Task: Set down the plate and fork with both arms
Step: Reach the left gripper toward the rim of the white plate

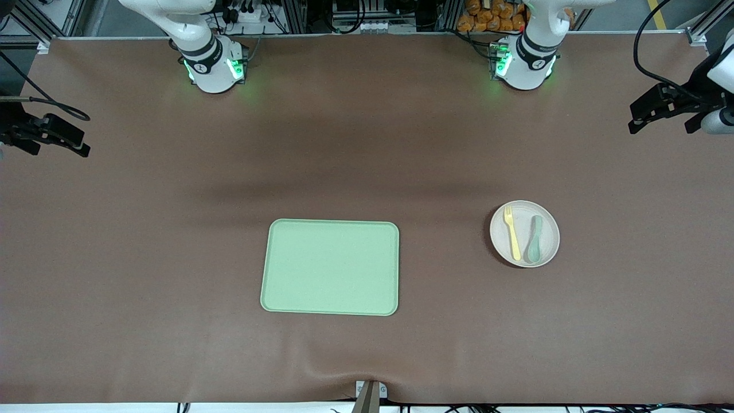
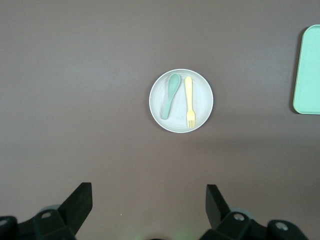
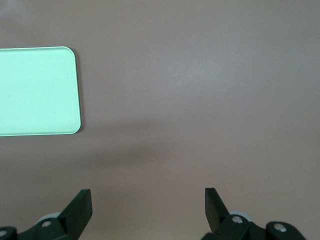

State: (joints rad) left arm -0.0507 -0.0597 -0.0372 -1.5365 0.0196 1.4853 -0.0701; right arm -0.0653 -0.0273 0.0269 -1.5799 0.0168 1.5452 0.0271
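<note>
The small round pale plate lies on the brown table toward the left arm's end. The pale yellow fork and a teal-green spoon lie side by side in it. In the left wrist view the plate with the fork lies well below my left gripper, which is open and empty, high over the table. My right gripper is open and empty, high over bare table beside the tray's corner. Both hands show at the side edges of the front view, the left gripper and the right gripper.
A rectangular light green tray lies empty in the middle of the table, nearer to the front camera than the bases; it also shows in the right wrist view and the left wrist view. A small bracket sits at the table's front edge.
</note>
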